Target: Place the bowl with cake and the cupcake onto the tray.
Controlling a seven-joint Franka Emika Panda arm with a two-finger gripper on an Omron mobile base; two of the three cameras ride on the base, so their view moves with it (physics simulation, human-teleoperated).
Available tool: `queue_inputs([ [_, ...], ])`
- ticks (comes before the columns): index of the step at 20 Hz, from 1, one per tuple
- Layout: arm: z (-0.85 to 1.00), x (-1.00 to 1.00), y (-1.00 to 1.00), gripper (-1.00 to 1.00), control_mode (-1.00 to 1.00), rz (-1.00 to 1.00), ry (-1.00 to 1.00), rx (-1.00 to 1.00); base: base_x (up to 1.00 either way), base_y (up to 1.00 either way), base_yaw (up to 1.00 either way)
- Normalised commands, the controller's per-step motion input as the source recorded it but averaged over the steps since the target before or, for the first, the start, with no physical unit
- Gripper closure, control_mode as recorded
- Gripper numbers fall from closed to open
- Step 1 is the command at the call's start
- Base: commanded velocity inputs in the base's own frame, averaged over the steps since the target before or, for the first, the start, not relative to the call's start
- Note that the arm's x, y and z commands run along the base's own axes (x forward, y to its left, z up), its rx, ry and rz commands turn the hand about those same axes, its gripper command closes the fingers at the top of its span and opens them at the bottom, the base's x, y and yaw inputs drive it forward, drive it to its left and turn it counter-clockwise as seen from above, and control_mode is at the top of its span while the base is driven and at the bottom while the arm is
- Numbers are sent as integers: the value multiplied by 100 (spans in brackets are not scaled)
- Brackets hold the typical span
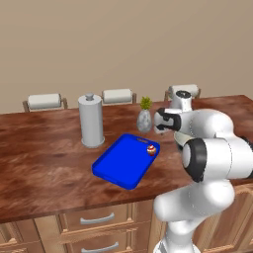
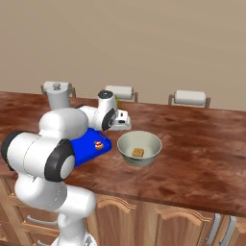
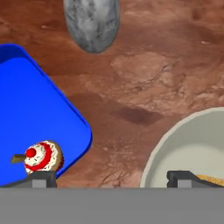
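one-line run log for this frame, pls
cupcake: on tray, corner | bowl with cake: on counter, right of tray | gripper: open, empty, above tray-bowl gap | remaining: bowl

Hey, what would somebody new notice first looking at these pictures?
Probably the bright blue tray on the dark wooden counter, with the tiny cupcake already sitting in its corner. Next, the grey-olive bowl with cake on the counter beside the tray, and the open gripper hanging between the two.
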Motion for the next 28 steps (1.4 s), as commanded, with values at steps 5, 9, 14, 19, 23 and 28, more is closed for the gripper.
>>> queue_inputs([
  [5,-38,-10,-17,-100,-100,0,4,0,0,0,0],
  [9,-31,-17,-18,-100,-100,0,1,0,0,0,0],
  [14,-29,-1,-19,-100,-100,0,1,0,0,0,0],
  [19,-30,2,-19,-100,-100,3,0,-2,0,0,0],
  [23,-28,5,-22,-100,-100,3,0,-1,0,0,0],
  [28,-8,12,-8,100,-100,2,0,-1,0,0,0],
])
